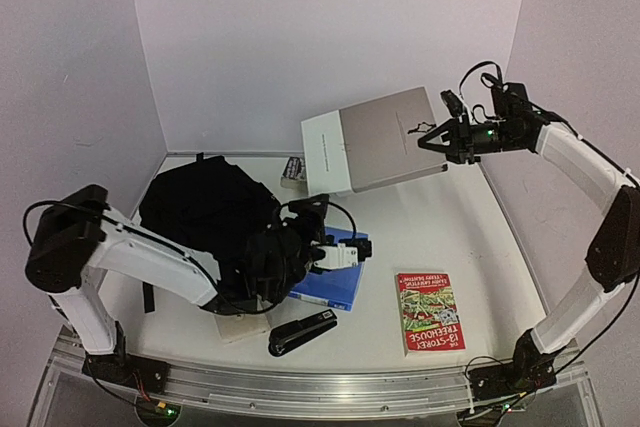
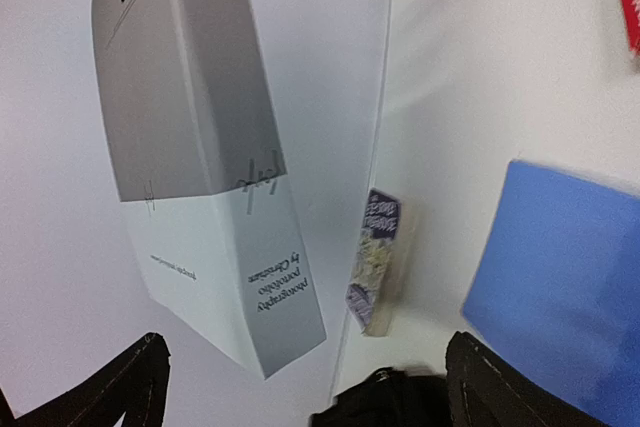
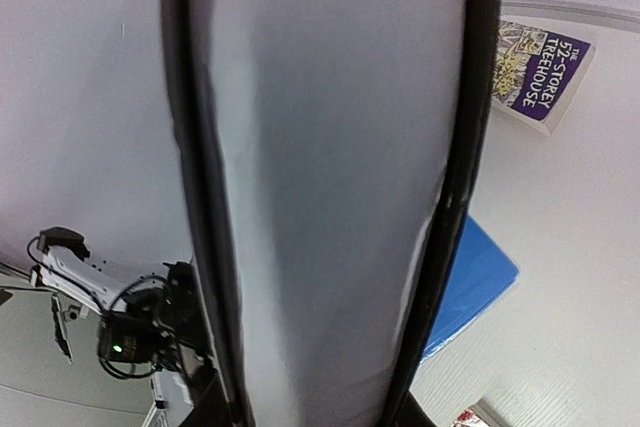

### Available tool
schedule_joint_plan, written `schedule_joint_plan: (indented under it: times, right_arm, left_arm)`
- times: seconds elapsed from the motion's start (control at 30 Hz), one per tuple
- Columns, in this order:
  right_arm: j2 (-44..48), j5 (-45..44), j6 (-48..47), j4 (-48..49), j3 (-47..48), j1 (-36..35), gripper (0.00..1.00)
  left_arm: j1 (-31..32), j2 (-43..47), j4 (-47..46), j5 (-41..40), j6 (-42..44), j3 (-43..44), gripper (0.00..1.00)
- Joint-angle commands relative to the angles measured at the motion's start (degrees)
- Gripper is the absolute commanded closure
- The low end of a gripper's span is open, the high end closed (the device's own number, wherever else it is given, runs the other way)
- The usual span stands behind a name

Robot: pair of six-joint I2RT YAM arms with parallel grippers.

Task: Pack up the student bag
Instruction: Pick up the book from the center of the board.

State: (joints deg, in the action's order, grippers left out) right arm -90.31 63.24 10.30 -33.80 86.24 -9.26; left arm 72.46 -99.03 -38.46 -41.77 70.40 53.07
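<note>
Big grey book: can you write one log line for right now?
right end effector: gripping grey book, held in air | left end effector: open, empty, beside student bag

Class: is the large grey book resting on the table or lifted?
Lifted: the right gripper clamps the grey book by its edge, tilted in mid-air.

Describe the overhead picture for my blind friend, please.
The right gripper holds a large grey-and-white book in the air above the white table. The left gripper hangs open beside the big black fabric backpack, close to a flat blue book. A black stapler and a red paperback lie near the front edge.
</note>
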Motion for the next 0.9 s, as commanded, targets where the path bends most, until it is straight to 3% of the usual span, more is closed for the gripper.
schedule_joint_plan:
  times: [0.0,0.13,0.37,0.67,0.87]
  right_arm:
    - [6.9,-1.9,-9.3,-2.5,-1.9,0.0,0.94]
    - [8.1,-3.1,-18.3,-8.9,-2.5,-0.1,0.96]
    - [9.2,-2.6,-29.2,-18.5,-4.8,-2.5,1.0]
    - [7.6,-6.2,-41.1,-30.1,-2.2,-10.2,1.0]
    - [4.6,-7.3,-45.5,-35.4,0.4,-14.3,1.0]
  left_arm:
    - [-3.0,11.5,35.0,8.6,-34.6,7.3,0.03]
    - [-10.3,19.2,49.1,19.2,-50.6,11.9,0.03]
    - [-24.1,23.8,60.0,42.7,-67.9,19.6,0.02]
    - [-29.8,18.9,69.0,68.2,-75.1,26.7,0.01]
    - [-29.8,16.7,70.9,77.5,-76.2,29.0,0.01]
